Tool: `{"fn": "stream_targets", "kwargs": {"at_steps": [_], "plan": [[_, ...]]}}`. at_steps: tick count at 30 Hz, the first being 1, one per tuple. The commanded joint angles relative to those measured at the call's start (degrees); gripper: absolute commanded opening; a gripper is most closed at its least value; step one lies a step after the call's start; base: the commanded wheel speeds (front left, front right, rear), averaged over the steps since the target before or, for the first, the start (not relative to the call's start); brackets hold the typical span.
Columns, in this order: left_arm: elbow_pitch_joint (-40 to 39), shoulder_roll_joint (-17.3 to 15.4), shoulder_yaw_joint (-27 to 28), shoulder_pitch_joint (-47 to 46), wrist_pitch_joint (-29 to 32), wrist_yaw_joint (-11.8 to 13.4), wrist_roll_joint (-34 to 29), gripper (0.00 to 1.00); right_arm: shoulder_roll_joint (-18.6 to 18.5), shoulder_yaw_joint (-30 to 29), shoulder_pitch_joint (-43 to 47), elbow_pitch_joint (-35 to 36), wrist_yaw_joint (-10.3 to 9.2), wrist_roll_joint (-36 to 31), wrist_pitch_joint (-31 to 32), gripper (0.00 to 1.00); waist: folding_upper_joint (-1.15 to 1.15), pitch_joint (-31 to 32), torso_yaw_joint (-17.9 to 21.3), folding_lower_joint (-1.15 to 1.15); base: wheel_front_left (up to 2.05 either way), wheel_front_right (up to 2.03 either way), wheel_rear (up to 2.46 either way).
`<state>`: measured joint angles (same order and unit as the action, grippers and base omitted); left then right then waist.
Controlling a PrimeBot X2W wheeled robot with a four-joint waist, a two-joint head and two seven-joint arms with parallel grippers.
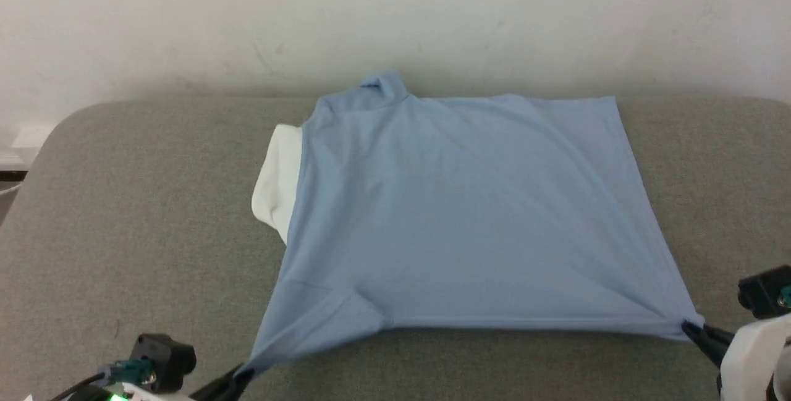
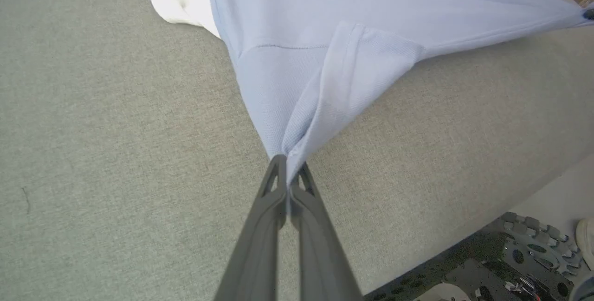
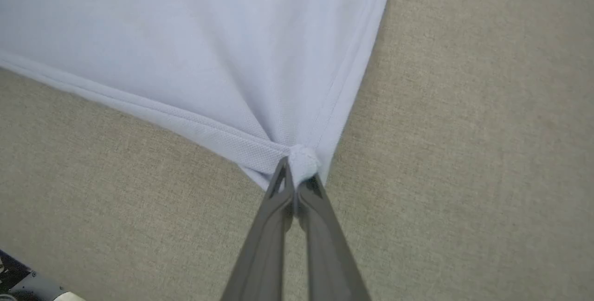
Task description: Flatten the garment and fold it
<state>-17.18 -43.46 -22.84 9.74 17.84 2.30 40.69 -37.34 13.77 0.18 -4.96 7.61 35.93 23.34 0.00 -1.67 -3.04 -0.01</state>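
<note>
The left tool (image 2: 290,166) is clamped together on a bunched corner of the garment (image 1: 469,215), apparently at a sleeve. The right tool (image 3: 297,171) is clamped on a hem corner. The two corners are held well apart, so the edge between the tools is drawn taut and creases are pulled out. Tension lines fan away from each tool. Beyond the tools, the garment is spread on the grey bench (image 1: 154,203). The white collar (image 1: 275,185) is exposed ahead of the left tool. Farthest from the tools, a small fold (image 1: 384,84) is raised near the wall (image 1: 395,18), so flattening is judged incomplete.
</note>
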Motion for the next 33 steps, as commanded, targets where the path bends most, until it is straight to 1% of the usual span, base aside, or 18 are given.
{"fn": "stream_targets", "kwargs": {"at_steps": [1,6,9,12,16,19,21,24,29,33], "plan": [[-0.6,-0.8,-0.2,1.6,0.7,0.4,0.8,0.00,0.1,-1.1,1.8,0.9,-0.12,0.5,1.5,0.00,0.00,2.1,-0.4,0.01,0.00,0.00,0.00],[-2.5,-2.7,-1.2,7.0,5.4,1.3,4.8,0.00,1.5,-7.2,9.9,5.2,-0.12,1.7,10.5,0.00,0.00,3.5,-0.5,0.01,0.00,0.00,0.00],[-3.5,-3.5,-2.0,9.5,8.5,1.6,7.4,0.00,2.7,-10.3,14.1,7.5,-0.12,1.2,15.8,0.00,0.00,3.7,-0.5,0.01,0.00,0.00,0.00],[-4.8,-3.7,-2.7,10.5,9.9,1.4,8.8,0.00,4.1,-12.4,17.2,10.1,-0.12,1.3,19.2,0.00,0.00,3.7,-0.6,0.01,0.00,0.00,0.00],[-5.8,-2.4,-2.3,8.8,7.6,0.9,8.0,0.00,5.7,-14.3,17.8,13.5,-0.12,0.7,18.4,0.00,0.00,3.2,-0.7,0.01,0.00,0.00,0.00],[-6.2,-0.8,-1.3,5.9,4.3,0.2,6.3,0.00,6.2,-15.3,16.5,15.2,-0.12,0.4,16.0,0.00,0.00,2.3,-0.8,0.01,0.00,0.00,0.00],[-6.3,0.6,-0.5,3.6,1.5,-0.2,4.9,0.00,6.5,-16.2,15.0,16.1,-0.12,0.6,13.5,0.00,0.00,1.3,-0.8,0.01,0.00,0.00,0.00],[-5.9,3.5,0.6,-0.3,-2.7,-0.6,3.8,0.00,7.1,-17.2,12.2,16.7,-0.12,1.1,10.2,0.00,0.00,-0.5,-0.6,0.01,0.00,0.00,0.00],[-3.0,8.3,1.8,-7.2,-7.8,0.5,1.2,0.00,7.4,-17.7,7.1,14.7,-0.12,-0.3,5.8,0.00,0.00,-4.7,0.2,0.01,0.00,0.00,0.00],[1.4,10.8,1.2,-12.2,-9.1,1.5,-1.3,0.00,8.0,-16.6,2.6,10.8,-0.12,-2.6,3.1,0.00,0.00,-7.9,0.9,0.01,0.00,0.00,0.00]]}}
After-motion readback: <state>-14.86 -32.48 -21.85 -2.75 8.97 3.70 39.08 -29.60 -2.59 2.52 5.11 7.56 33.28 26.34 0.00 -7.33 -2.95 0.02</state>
